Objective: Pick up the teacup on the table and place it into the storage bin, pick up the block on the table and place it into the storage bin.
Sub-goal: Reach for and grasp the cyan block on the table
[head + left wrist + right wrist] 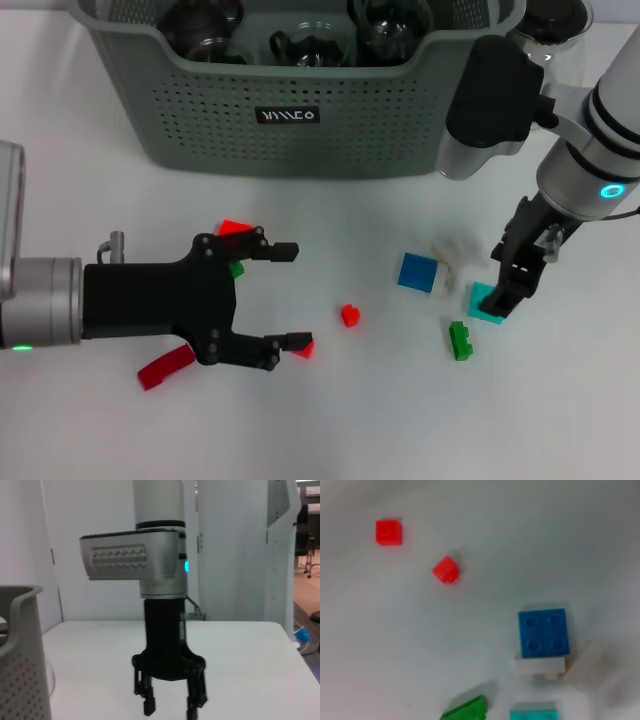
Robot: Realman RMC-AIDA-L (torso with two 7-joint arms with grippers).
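Storage bin (300,140) standing at the far side of the white table (360,420), dark glassware sitting inside it. Right gripper (508,295) down low in front of the bin's right end, fingers parted around the turquoise block (482,305), tips right at it, not clear whether touching. Blue block (417,272) just beside the turquoise one, toward the bin's middle, with a pale translucent piece (447,255) touching its edge. Green block (460,340) near the turquoise block, on the side away from the bin. Small red block (349,316) lying alone, well in front of the bin's label (287,116). Left gripper (290,297) hovering in front of the bin's left half, fingers spread wide, holding nothing, red pieces (165,367) scattered around it.
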